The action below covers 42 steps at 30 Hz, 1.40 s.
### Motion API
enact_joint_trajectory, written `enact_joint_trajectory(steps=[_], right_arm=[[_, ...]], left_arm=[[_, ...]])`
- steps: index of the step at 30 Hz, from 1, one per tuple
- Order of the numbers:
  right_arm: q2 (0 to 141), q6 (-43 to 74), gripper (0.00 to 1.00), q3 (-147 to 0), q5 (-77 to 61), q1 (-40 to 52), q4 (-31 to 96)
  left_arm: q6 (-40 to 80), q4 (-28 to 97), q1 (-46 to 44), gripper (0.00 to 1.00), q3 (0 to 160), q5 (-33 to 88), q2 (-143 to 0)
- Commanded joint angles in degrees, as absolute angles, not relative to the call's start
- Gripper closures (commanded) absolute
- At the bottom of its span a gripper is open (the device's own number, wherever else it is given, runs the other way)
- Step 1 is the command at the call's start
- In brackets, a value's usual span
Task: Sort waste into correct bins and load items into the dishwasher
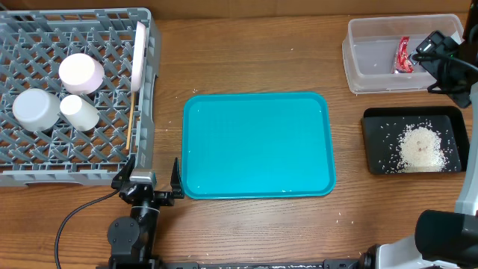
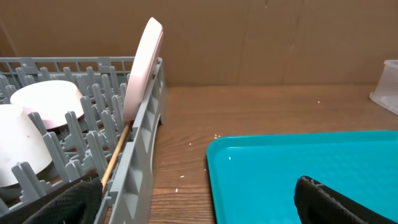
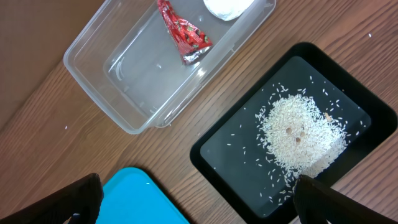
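The grey dish rack (image 1: 45, 168) at the far left holds an upright white plate (image 1: 139, 52), a white bowl (image 1: 81, 72), a pale round bowl (image 1: 36, 110), a small white cup (image 1: 80, 112) and chopsticks (image 1: 131, 123). The plate (image 2: 143, 68) and chopsticks (image 2: 115, 155) also show in the left wrist view. The clear tub (image 1: 373, 82) holds the red wrapper (image 3: 183, 37) and the white napkin (image 3: 227, 6). The black tray (image 1: 373, 142) holds the rice (image 3: 305, 134). My left gripper (image 2: 196, 208) is open and empty between rack and teal tray. My right gripper (image 3: 199, 208) is open and empty, high above the bins.
The teal tray (image 1: 258, 146) lies bare in the middle of the table. A few stray rice grains (image 2: 216, 136) lie on the wood between rack and teal tray. The right arm (image 1: 447, 63) overhangs the tub's right end.
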State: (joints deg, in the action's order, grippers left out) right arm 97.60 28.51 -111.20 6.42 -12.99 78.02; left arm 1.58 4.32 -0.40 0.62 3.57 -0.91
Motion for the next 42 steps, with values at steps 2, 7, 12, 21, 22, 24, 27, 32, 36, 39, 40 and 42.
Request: enact_joint_trajectory(steps=[2, 7, 12, 21, 22, 24, 27, 32, 36, 39, 40, 42], right_arm=[[97.2, 28.5, 0.0, -111.7, 7.0, -12.8, 77.7], [91.7, 28.5, 0.0, -111.7, 7.0, -9.8, 77.7], [83.3, 27.9, 0.0, -111.7, 7.9, -7.9, 78.8], [68.3, 27.9, 0.0, -96.3, 5.5, -7.8, 71.4], [64.3, 27.9, 0.0, -88.5, 3.0, -7.4, 66.8], [59.4, 27.9, 0.0, -78.5, 0.3, -6.7, 60.0], [52.0, 27.9, 0.0, -61.6, -2.2, -5.5, 47.7], [42.3, 27.9, 0.0, -37.5, -10.9, -5.4, 25.6], [35.3, 27.9, 0.0, -21.9, -15.7, -5.3, 10.5], [30.9, 27.9, 0.0, -13.8, -16.8, -5.1, 2.9], [29.8, 27.9, 0.0, -12.2, -16.8, -4.8, 1.6], [26.4, 26.8, 0.0, -8.6, -16.6, -3.8, -0.4]], left_arm=[[2.2, 4.3, -0.6, 0.0, 0.3, 2.7, -0.3], [2.2, 4.3, -0.6, 0.0, 0.3, 2.7, -0.3], [2.2, 4.3, -0.6, 0.0, 0.3, 2.7, -0.3], [2.2, 4.3, -0.6, 0.0, 0.3, 2.7, -0.3], [2.2, 4.3, -0.6, 0.0, 0.3, 2.7, -0.3], [2.2, 4.3, -0.6, 0.0, 0.3, 2.7, -0.3], [2.2, 4.3, -0.6, 0.0, 0.3, 2.7, -0.3], [2.2, 4.3, -0.6, 0.0, 0.3, 2.7, -0.3], [2.2, 4.3, -0.6, 0.0, 0.3, 2.7, -0.3], [2.2, 4.3, -0.6, 0.0, 0.3, 2.7, -0.3], [2.2, 4.3, -0.6, 0.0, 0.3, 2.7, -0.3], [2.2, 4.3, -0.6, 0.0, 0.3, 2.7, -0.3]])
